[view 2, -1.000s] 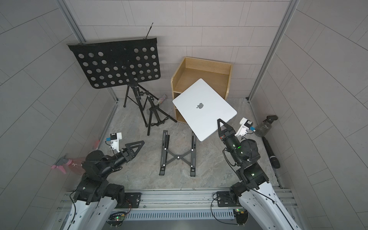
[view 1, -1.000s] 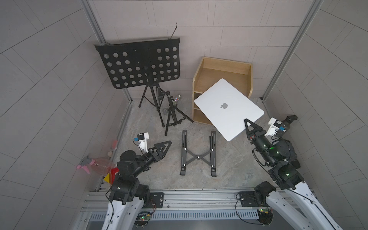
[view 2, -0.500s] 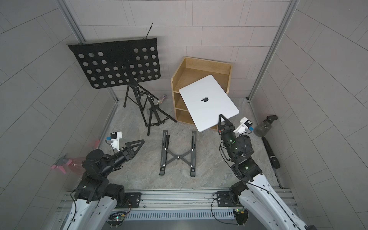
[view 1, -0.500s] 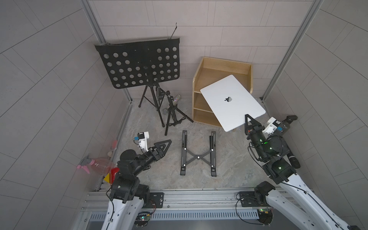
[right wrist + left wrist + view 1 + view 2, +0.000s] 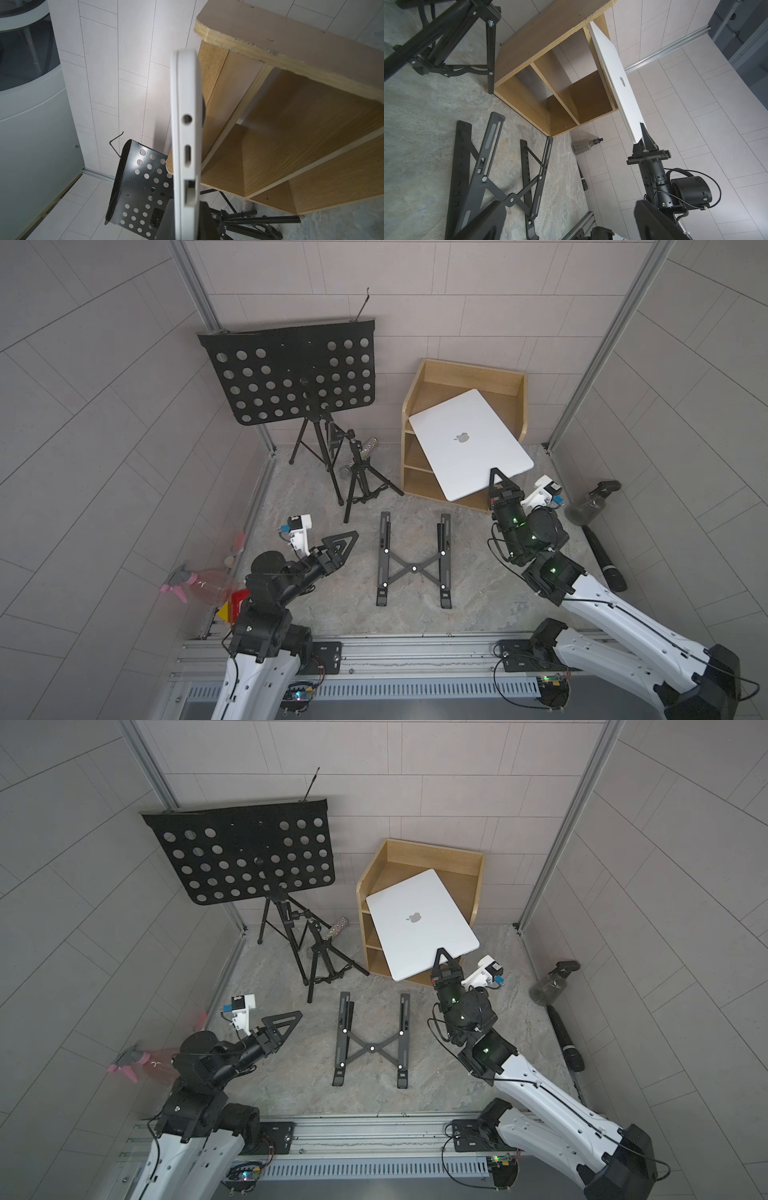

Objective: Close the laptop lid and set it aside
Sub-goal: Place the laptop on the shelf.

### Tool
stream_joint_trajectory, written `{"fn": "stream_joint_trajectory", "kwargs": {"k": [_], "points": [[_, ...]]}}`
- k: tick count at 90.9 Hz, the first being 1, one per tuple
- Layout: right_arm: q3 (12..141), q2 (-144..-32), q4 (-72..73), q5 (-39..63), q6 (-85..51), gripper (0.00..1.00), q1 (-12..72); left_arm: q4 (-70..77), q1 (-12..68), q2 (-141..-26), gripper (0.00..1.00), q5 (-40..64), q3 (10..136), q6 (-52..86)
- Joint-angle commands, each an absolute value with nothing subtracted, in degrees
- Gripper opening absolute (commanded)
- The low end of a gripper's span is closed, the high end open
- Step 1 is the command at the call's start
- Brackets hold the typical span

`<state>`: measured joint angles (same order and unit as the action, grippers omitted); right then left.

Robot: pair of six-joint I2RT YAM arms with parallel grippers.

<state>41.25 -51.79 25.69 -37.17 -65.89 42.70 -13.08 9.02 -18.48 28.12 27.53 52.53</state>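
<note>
**Desk:** How does the laptop (image 5: 469,443) read on your feed?

**Operator:** I see smooth, matt silver-white metal with a grey logo.

**Desk:** And the shelf unit (image 5: 467,379)?

**Operator:** Its faces are wood-grain with a satin finish. In my right wrist view the cut edges look raw and chipped.

**Desk:** The rest?

**Operator:** The music stand (image 5: 291,373) is black perforated sheet metal with a faint sheen. The folding stand (image 5: 413,568) is matt black with bright rivets. The tabletop (image 5: 478,597) looks to me like veined grey stone, matt. The spray bottle (image 5: 588,506) is smoky clear plastic.
</note>
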Motion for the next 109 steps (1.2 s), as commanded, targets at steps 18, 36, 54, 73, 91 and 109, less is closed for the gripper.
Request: {"fn": "stream_joint_trajectory", "kwargs": {"k": [18,36,54,73,91,109], "points": [[53.2,-52.16,26.02,-45.28,-76.6,0.0,44.0,-4.67,9.11,-23.06,1.0,30.62,28.13,56.31],[59.78,-57.56,19.63,-48.07,-80.83,0.0,44.78,-3.92,9.14,-23.45,1.0,30.44,28.48,56.79],[63.37,-62.43,20.34,-52.23,-80.0,0.0,46.86,-4.66,9.14,-23.07,1.0,30.5,28.65,56.6],[66.62,-69.13,27.63,-59.85,-77.0,0.0,50.08,-4.72,9.14,-23.23,1.0,30.79,28.89,56.52],[67.61,-74.2,34.37,-65.14,-75.12,0.0,50.98,-6.16,9.14,-22.78,1.0,31.09,29.24,55.67],[66.35,-76.68,34.57,-67.33,-81.68,0.0,50.98,-7.41,9.13,-22.63,1.0,31.54,29.52,54.74]]}}
